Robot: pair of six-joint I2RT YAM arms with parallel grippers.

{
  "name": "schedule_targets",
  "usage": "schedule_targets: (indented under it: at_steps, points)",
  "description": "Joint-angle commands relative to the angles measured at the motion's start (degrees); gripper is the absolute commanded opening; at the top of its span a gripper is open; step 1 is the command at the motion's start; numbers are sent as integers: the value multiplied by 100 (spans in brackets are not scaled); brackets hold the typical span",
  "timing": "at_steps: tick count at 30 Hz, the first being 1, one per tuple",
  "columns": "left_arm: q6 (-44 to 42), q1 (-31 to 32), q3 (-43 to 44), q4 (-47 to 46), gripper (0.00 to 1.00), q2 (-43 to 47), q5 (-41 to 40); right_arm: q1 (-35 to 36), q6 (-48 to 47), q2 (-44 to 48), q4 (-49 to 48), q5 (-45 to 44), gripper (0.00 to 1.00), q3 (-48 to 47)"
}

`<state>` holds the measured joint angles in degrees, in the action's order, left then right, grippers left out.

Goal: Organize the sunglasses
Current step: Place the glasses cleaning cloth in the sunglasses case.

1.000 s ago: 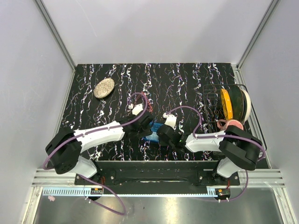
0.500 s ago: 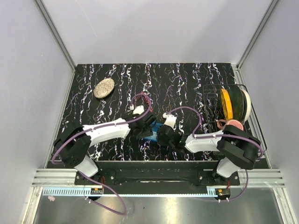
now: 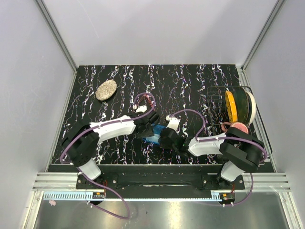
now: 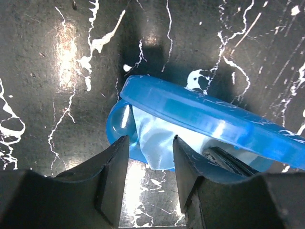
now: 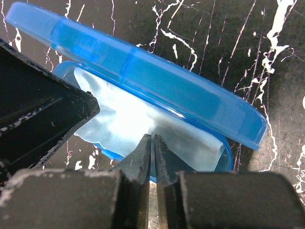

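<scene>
Sunglasses do not show in any view: no pink frame or lens can be made out, so if the pair sits inside the blue hard case (image 4: 205, 119) it is hidden under the light blue cloth (image 4: 159, 131); that is a guess, not something seen. The case lies on the dark marbled tabletop (image 3: 190, 86) close in front of the arm bases, its lid tilted low over the base with the cloth bulging out of the open side. The left claw (image 4: 150, 140) is spread, its two fingers set either side of the cloth at one end of the case and holding nothing, probably placed to steady the base or hem the fabric in. The right claw (image 5: 152, 138) is pressed together, its tips poking at the cloth's edge under the lid, likely to tuck it in so the lid can drop; whether a fold is nipped between them I cannot tell. The left wrist view shows the rounded end of the base and the other arm's dark fingertips under the lid. The right wrist view shows the lid's long edge and the cloth corner spilling past the rim. Only the overhead view shows both arms converging on the case (image 3: 155, 133) and a cream oval object (image 3: 106, 89) well apart at the back left.
</scene>
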<state>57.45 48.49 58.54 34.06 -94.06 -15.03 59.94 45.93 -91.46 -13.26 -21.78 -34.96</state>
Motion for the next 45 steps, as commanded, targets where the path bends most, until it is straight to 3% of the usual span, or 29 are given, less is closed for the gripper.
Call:
schedule_targets:
  at_steps: [1,8,23,31,45]
  points:
    - [-296,-76,263,4,45,-139,193,35,-23,-408,957,280,12,297]
    - [-393,-129,140,-198,41,-262,386,26,-14,-425,965,288,11,306]
    - [-489,-156,184,-207,43,-613,589,35,-14,-513,983,306,11,270]
    - [-559,-164,333,-207,20,-482,589,35,-14,-548,1000,297,11,244]
    - [-700,-156,702,241,18,-77,413,35,74,-627,1106,253,11,209]
